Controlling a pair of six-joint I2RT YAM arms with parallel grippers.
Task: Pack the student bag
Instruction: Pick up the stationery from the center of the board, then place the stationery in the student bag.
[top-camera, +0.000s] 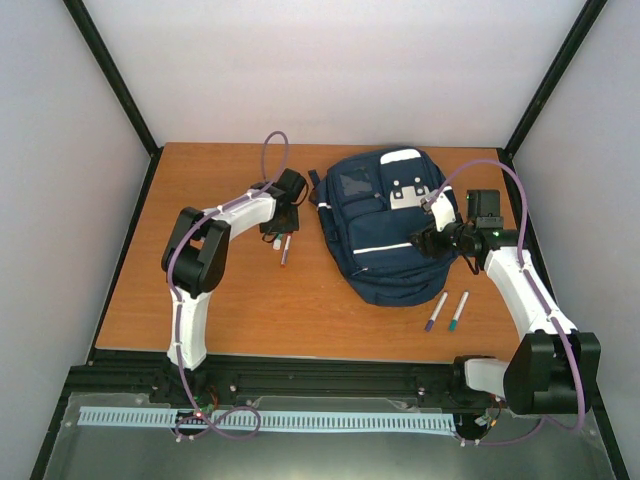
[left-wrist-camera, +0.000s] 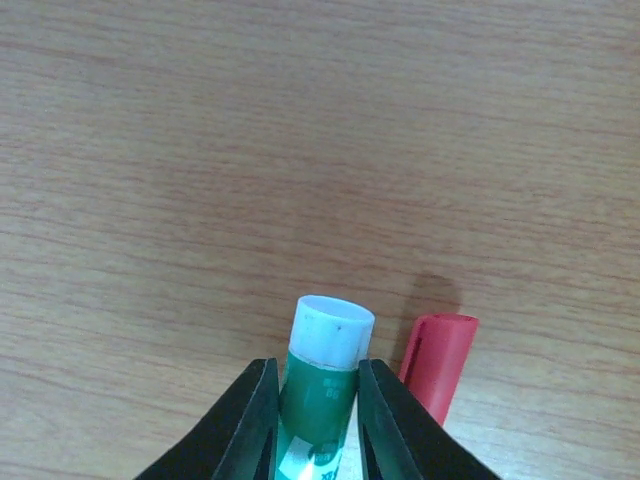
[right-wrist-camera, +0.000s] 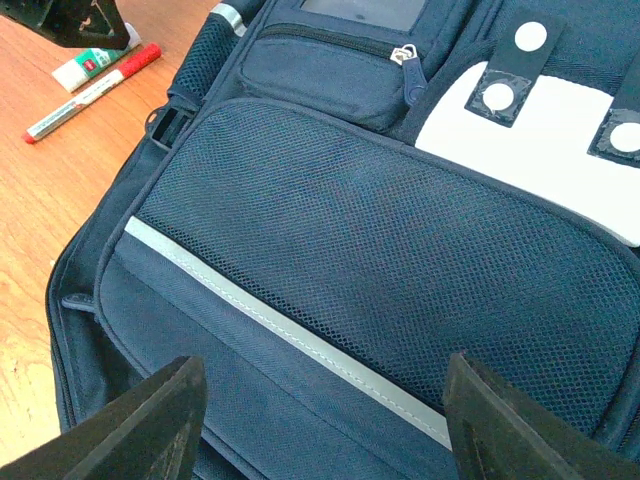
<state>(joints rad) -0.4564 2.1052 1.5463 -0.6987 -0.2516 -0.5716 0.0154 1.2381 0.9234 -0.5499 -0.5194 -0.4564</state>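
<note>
student bag (top-camera: 385, 240) lies flat, long axis near-far, top twd the far edge. your left claw (left-wrist-camera: 315, 375) pinches a green tube (left-wrist-camera: 330, 335); right claw (right-wrist-camera: 322, 365) gapes empty over the bag.

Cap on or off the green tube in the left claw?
On: the white cap covers the end of the green tube in the left claw.

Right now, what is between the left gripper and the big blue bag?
A red-capped marker, right beside the left gripper and its glue stick; then bare table up to the student bag. The top view shows it.
</note>
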